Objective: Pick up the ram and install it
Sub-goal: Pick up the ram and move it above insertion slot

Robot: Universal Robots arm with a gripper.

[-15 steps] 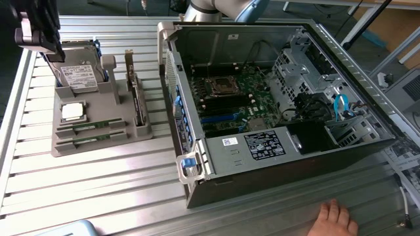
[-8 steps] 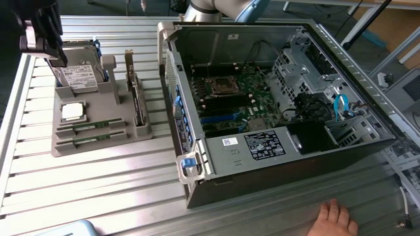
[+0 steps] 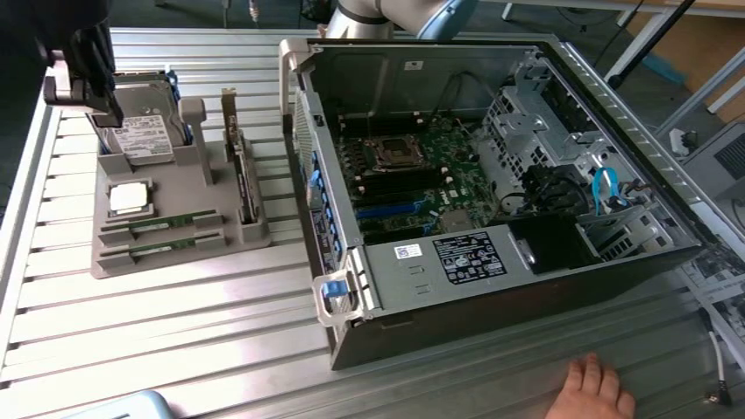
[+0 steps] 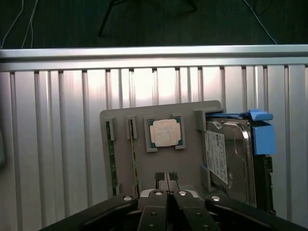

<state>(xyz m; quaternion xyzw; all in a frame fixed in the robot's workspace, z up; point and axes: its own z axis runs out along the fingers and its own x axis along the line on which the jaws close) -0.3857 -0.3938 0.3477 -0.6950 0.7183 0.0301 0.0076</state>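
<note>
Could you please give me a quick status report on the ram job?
End effector shut, empty, above the tray. Ram stick and twin both seated in tray, untouched. Hand on table beside computer case, clear of tray.

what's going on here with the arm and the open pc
A robot arm's end effector, shut and empty, hovers over the grey parts tray beside the open computer case. One ram stick and its twin lie in their tray slots, neither picked up. A person's hand rests on the table near the case.
</note>
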